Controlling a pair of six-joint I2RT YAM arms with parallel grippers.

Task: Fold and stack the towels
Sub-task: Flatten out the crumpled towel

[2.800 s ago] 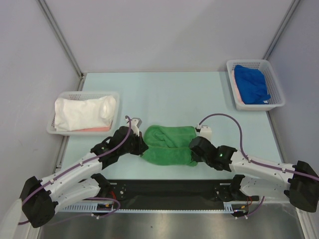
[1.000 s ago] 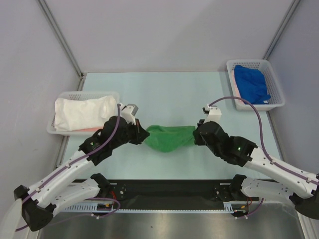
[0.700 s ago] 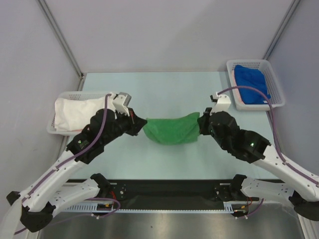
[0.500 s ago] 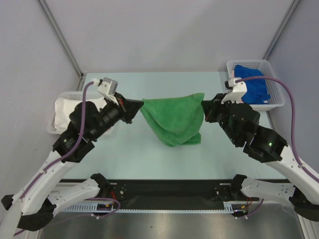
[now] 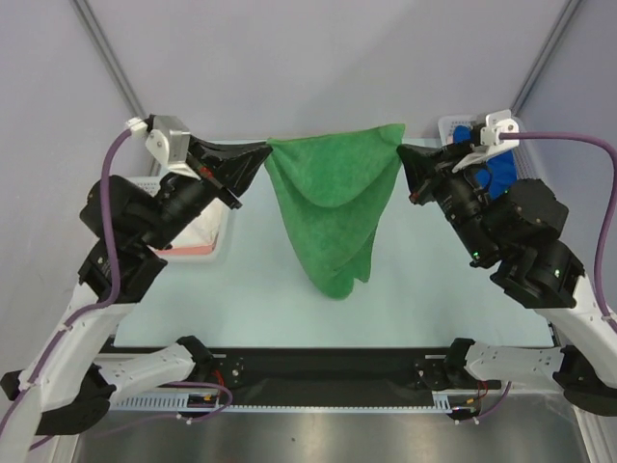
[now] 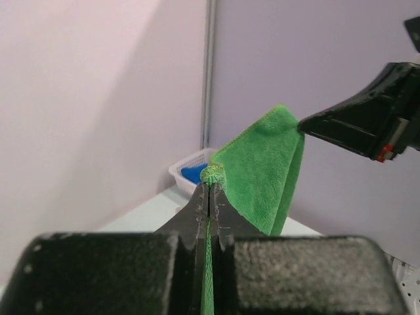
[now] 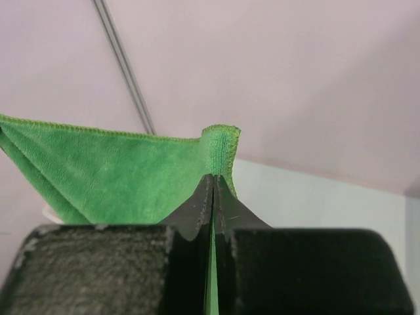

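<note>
A green towel [image 5: 335,207] hangs high above the table, stretched between my two grippers, its lower part drooping to a point. My left gripper [image 5: 262,148] is shut on the towel's left top corner [image 6: 213,174]. My right gripper [image 5: 402,151] is shut on the right top corner [image 7: 221,146]. In the left wrist view the towel [image 6: 262,172] spreads away toward the right gripper [image 6: 303,123]. In the right wrist view the towel [image 7: 111,172] spreads to the left.
A white basket [image 5: 214,244] at the left, mostly hidden by my left arm, holds pale towels. A white basket [image 5: 449,126] at the back right holds a blue towel [image 5: 497,172], seen also in the left wrist view [image 6: 191,173]. The pale green table [image 5: 424,280] lies below.
Both grippers took the green towel by its corners off the table and lifted it up and back. It has unfolded from a bundle and now hangs stretched between them.
</note>
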